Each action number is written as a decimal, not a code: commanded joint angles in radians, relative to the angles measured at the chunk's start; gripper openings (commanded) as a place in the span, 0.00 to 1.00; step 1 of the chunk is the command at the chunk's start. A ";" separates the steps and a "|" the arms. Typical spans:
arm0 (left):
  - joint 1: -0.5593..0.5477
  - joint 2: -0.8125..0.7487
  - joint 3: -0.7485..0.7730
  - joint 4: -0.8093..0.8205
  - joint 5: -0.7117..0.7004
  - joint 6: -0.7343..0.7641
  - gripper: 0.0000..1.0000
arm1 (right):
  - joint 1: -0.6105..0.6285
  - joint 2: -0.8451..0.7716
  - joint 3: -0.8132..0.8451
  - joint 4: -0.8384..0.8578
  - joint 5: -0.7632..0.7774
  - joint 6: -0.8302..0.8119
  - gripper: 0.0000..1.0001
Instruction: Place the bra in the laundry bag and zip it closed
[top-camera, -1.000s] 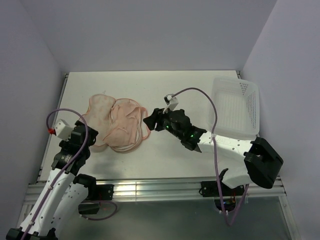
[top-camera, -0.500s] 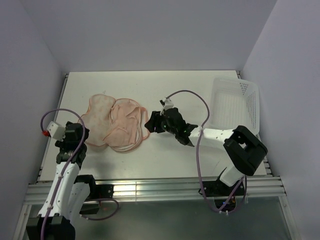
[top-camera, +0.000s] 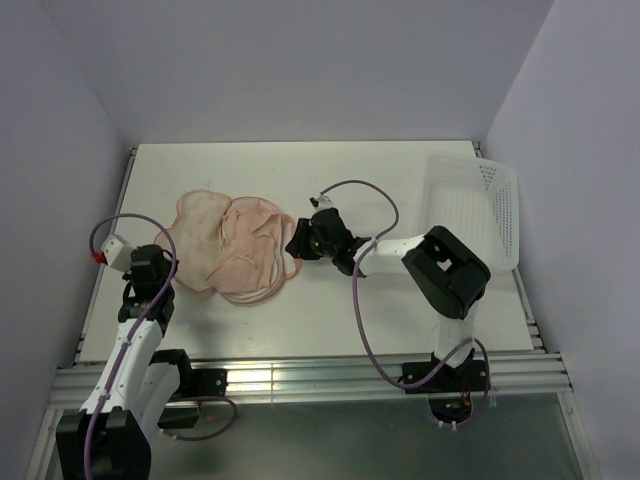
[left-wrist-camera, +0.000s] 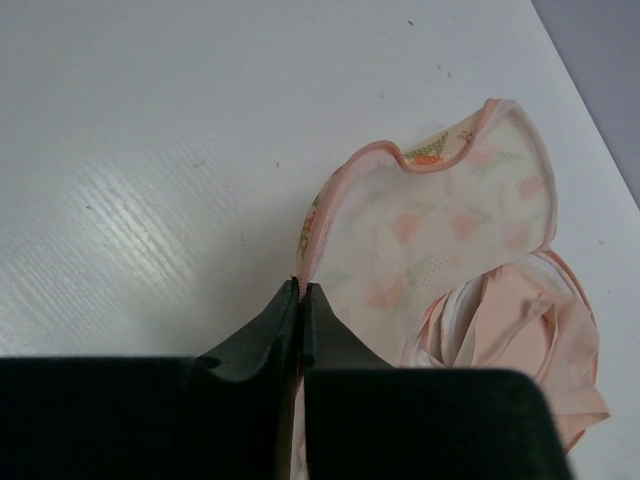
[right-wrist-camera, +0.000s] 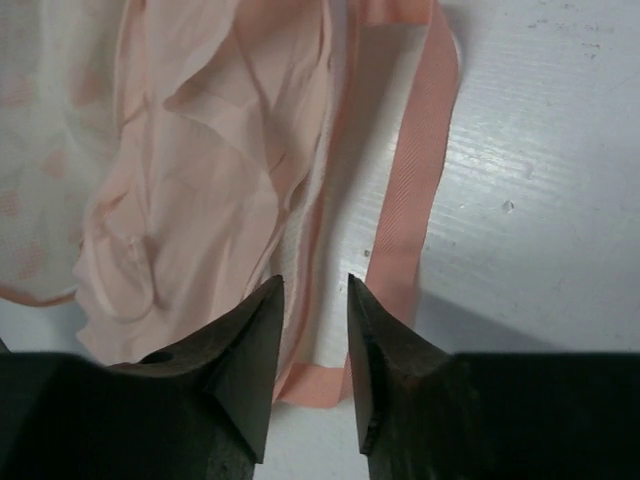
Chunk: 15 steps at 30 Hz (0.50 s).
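Observation:
The laundry bag (top-camera: 205, 240) lies open on the left half of the table, its patterned lid (left-wrist-camera: 430, 225) raised. Inside its right half sits the pale pink bra (top-camera: 250, 250), bunched up, seen in the left wrist view as the bra (left-wrist-camera: 510, 320) and in the right wrist view as the bra (right-wrist-camera: 220, 150). My left gripper (left-wrist-camera: 302, 287) is shut on the lid's pink-trimmed rim at the bag's left edge. My right gripper (right-wrist-camera: 315, 285) stands open at the bag's right edge, its jaws either side of the pink loop (right-wrist-camera: 420, 190).
A white perforated plastic basket (top-camera: 470, 215) stands at the table's right edge, behind the right arm's elbow. Grey walls close in the table at the back and on both sides.
My left gripper has shut on the bag's rim. The right gripper's jaws have narrowed at the pink loop, and the right arm's elbow has swung left and towards the back of the table.

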 joint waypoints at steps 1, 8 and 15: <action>0.005 -0.010 -0.002 0.074 0.042 0.029 0.05 | -0.015 0.036 0.068 0.033 -0.013 0.033 0.38; 0.001 -0.073 -0.006 0.100 0.158 0.046 0.00 | -0.013 0.126 0.117 0.051 -0.062 0.071 0.32; -0.123 -0.151 -0.003 0.096 0.211 0.093 0.00 | -0.003 0.204 0.151 0.075 -0.082 0.120 0.26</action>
